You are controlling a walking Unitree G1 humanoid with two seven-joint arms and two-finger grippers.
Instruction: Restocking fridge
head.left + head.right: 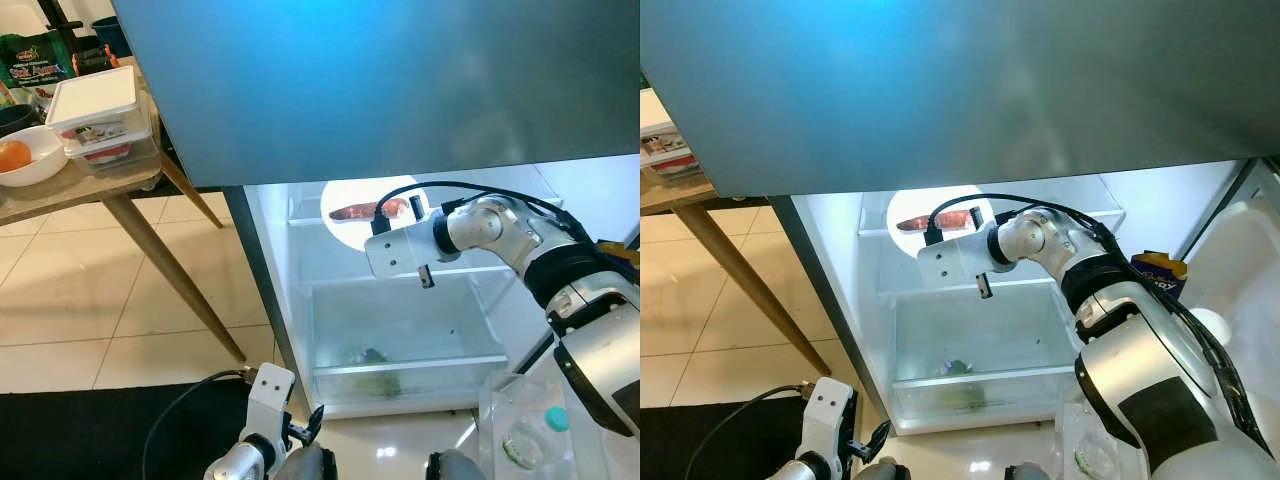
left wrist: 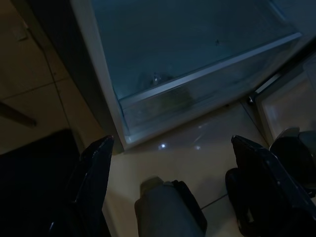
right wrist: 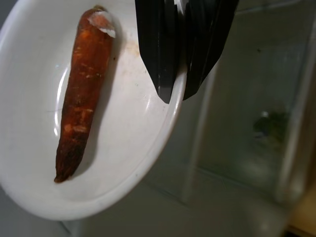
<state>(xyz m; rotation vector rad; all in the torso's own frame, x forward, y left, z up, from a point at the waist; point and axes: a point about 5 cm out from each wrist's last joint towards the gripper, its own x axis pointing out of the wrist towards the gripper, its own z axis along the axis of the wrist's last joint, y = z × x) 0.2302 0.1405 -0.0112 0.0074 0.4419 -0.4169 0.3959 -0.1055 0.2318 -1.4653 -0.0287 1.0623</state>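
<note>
A white plate [image 3: 133, 148] carrying one carrot [image 3: 81, 94] is held inside the open fridge, at the level of the glass shelf [image 1: 470, 268]. My right gripper [image 3: 177, 96] is shut on the plate's rim, with the fingers pinching its edge. In the head views the plate [image 1: 345, 215] glows bright under the fridge light, and my right arm reaches in from the right. My left gripper [image 2: 172, 143] hangs low over the floor in front of the fridge, its fingers [image 2: 94, 182] spread wide with nothing between them.
A clear crisper drawer [image 1: 400, 340] with some greens lies below the shelf. The fridge's upper door [image 1: 380, 80] overhangs. A wooden table [image 1: 80, 180] on the left holds a bowl with an orange [image 1: 14, 155] and a lidded container [image 1: 100, 115]. A bottle [image 1: 530, 435] stands in the door shelf.
</note>
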